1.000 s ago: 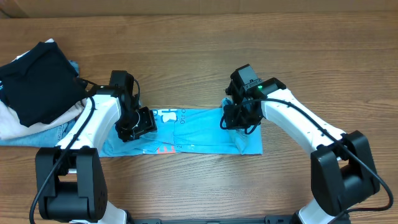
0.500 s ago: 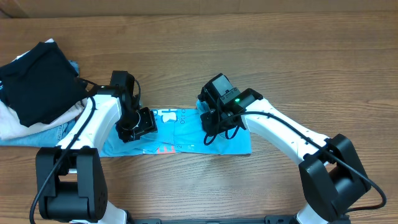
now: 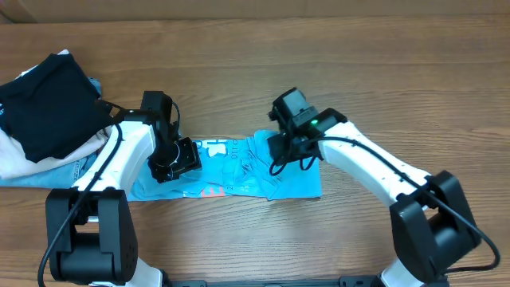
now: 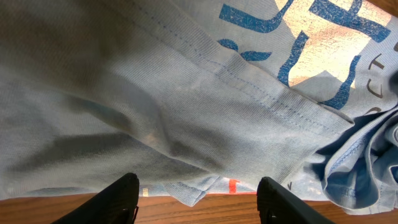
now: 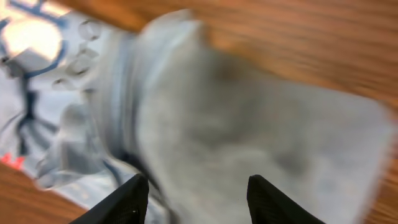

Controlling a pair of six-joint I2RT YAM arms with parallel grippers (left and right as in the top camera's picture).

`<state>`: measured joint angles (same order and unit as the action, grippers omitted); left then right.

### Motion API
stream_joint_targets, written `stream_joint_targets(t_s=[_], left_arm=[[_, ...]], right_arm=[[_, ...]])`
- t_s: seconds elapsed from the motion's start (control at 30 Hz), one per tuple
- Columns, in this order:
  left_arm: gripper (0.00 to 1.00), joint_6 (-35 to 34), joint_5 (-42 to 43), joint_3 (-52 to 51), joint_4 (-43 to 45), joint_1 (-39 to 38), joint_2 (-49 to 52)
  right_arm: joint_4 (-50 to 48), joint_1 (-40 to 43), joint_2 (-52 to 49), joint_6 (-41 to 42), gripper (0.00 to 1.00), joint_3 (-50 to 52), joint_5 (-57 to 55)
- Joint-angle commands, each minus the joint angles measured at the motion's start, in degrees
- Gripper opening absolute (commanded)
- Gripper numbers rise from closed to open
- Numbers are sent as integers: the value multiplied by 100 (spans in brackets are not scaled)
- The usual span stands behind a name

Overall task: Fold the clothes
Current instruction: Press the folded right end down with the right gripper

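**Sky-blue T-shirt** [image 3: 239, 171]: folded into a long strip on the wooden table [image 3: 382, 64]. It lies about midway along the near edge and runs parallel to it. There is white lettering on the left half and a bit of pink lettering at the near hem. The left part lies flat, the right end is fairly flat, and the cloth is rumpled near the middle.

**Left gripper** [image 3: 171, 162]: over the strip's left end. In the wrist view its fingers [image 4: 121, 199] stand apart, with cloth spread beneath them and nothing pinched between.

**Right gripper** [image 3: 291, 150]: over the fairly flat right end. The wrist view is blurred, but both fingers [image 5: 134, 196] show spread wide and hold nothing.

**Black garment** [image 3: 48, 108]: folded, by the left edge of the table. It sits on top of a beige piece [image 3: 16, 159] and a blue denim piece [image 3: 56, 171].
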<state>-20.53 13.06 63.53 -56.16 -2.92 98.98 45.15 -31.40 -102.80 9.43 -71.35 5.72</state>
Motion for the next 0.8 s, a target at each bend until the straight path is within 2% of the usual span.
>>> stream_joint_targets(t_s=[0.0, 0.07, 0.2, 0.4, 0.63, 0.77], left_arm=[[64, 127, -11, 114, -2, -39, -127], [64, 127, -11, 114, 9, -39, -127], [64, 127, -9, 114, 28, -39, -127], [64, 129, -11, 114, -13, -39, -127], [65, 129, -11, 114, -17, -39, -127], [65, 129, -9, 114, -20, -39, -127]], right_arm=[[133, 238, 369, 74, 53, -116, -264], [302, 299, 367, 0, 53, -109, -114], [420, 223, 367, -658, 54, -109, 754], [17, -98, 282, -999, 54, -105, 675], [-70, -245, -295, -1268, 50, -105, 745], [-190, -361, -461, -1292, 42, -105, 745]])
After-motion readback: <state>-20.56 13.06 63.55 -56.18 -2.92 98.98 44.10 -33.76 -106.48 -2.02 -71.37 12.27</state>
